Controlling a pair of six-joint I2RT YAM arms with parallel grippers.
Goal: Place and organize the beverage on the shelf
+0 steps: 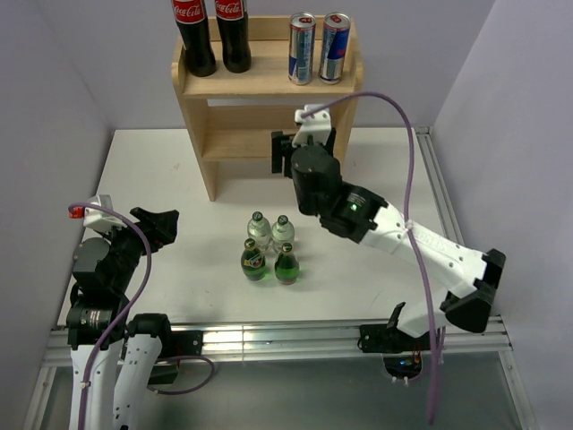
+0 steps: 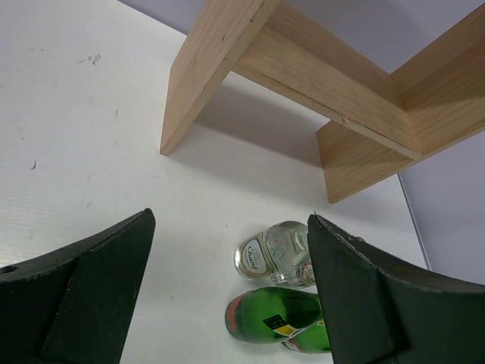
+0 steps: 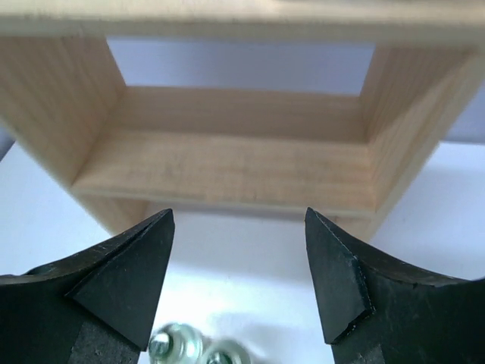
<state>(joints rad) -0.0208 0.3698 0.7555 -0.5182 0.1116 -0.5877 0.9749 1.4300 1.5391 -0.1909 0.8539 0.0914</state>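
The wooden shelf stands at the back of the table, with two silver-blue-red cans upright on the right of its top tier. On the table in front, two clear bottles with green caps stand just behind two green bottles. My right gripper is open and empty, facing the shelf's lower tier. My left gripper is open and empty at the left, pointing at a clear bottle and a green bottle.
Two tall dark cola bottles stand on the left of the shelf's top tier. Purple walls close in the table on three sides. A metal rail runs along the near edge between the arm bases.
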